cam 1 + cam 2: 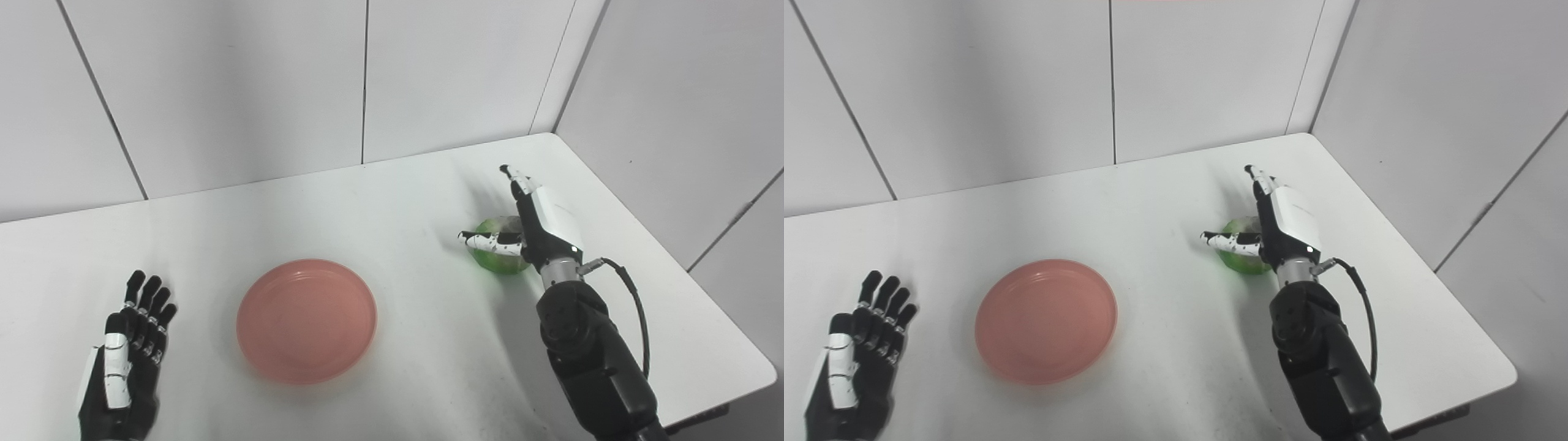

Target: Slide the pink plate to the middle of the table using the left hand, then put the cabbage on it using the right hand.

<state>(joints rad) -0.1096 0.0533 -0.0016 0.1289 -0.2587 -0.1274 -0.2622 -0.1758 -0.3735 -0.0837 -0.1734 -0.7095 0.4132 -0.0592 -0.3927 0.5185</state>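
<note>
Right robot hand (531,223) beside the cabbage (497,251), fingers spread and pointing to the far edge of the desk (392,202), thumb crossing the cabbage's near-left top. Not clenched; looks poised around the cabbage, contact unclear, no grasp visible. Cabbage: round, green, no clear long axis, sitting on the desk just left of the palm. Pink plate (306,320) lies well apart from the cabbage, toward the left and nearer the robot, roughly mid-desk, nothing on it. Left robot hand (125,361) rests released beyond the plate's left side, fingers apart, holding nothing. Judgement: plate step looks done; the right robot hand is much nearer the cabbage and must close, then carry left toward the plate.
</note>
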